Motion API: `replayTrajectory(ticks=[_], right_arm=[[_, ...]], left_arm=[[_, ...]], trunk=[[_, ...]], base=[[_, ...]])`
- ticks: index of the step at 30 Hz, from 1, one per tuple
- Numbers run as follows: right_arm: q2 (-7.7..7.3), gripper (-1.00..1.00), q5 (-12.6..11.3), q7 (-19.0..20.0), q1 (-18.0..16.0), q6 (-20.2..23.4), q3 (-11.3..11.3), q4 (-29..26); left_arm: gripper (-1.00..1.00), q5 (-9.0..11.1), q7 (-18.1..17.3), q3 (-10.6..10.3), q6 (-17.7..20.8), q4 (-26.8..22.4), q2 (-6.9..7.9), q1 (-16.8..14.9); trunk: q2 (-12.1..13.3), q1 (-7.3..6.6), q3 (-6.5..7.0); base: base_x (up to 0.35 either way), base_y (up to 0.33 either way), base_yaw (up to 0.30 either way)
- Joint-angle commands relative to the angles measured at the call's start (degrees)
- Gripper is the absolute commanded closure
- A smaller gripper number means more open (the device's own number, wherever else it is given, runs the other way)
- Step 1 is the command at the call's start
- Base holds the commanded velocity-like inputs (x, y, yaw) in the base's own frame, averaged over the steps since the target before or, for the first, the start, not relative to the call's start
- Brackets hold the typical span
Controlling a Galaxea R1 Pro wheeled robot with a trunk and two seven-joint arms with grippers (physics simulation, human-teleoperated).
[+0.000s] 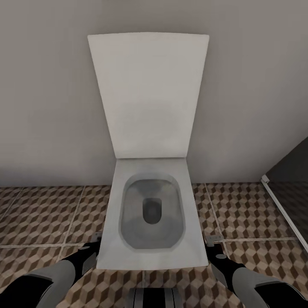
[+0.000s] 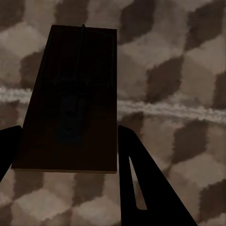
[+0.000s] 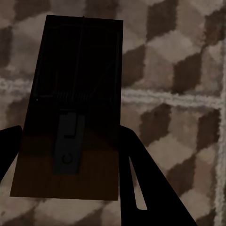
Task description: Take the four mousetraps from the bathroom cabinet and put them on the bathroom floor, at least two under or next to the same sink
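Now facing a white toilet [image 1: 149, 222], lid [image 1: 147, 94] raised against the plain grey wall [image 1: 42, 85], bowl open. Around the toilet, cube-patterned floor [image 1: 38, 214] in brown, beige and cream, pale grout lines crossing. To the toilet's right, a dark panel with a pale edge strip [image 1: 284, 214]. Just beside the toilet's front corners, both arms low: left gripper [image 1: 95, 244] at the left corner, right gripper [image 1: 214, 244] at the right corner. In the left wrist view, left gripper clamped on a dark-brown mousetrap [image 2: 70, 99], black fingers [image 2: 141, 188] pressing its long sides, tiles behind. In the right wrist view, same story: right gripper squeezing a second mousetrap [image 3: 70, 108], spring and metal plate showing, fingers [image 3: 141, 183] on either side, grout lines beyond
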Motion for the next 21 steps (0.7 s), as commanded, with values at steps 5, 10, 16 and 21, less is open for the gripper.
replayTrajectory(ticks=[5, 10, 16, 21], right_arm=[[-0.05, 1.00, -0.13, -0.32, -0.04, -0.15, 0.38, 0.09], [-0.61, 1.00, -0.19, -0.32, -0.04, -0.11, 0.31, 0.08], [-1.19, 1.00, -0.37, -0.32, -0.04, -0.10, 0.29, -0.04], [-1.34, 1.00, -0.45, -0.32, -0.04, -0.10, 0.26, -0.07]], left_arm=[[1.00, 0.38, 0.06, -0.49, -0.08, 0.03, 0.72, -0.02], [1.00, 0.49, -0.41, -0.49, -0.07, 0.03, 2.19, -0.02], [1.00, 0.46, -0.56, -0.49, -0.06, 0.03, 3.02, -0.02], [1.00, 0.42, -0.58, -0.49, -0.06, 0.03, 3.12, -0.02]], trunk=[[-0.01, -0.01, -0.03], [-0.01, -0.01, -0.03], [-0.01, -0.01, -0.03], [-0.01, -0.01, -0.03]], base=[[0.000, 0.000, 0.000], [0.000, 0.000, 0.000], [0.000, 0.000, 0.000], [0.000, 0.000, 0.000]])
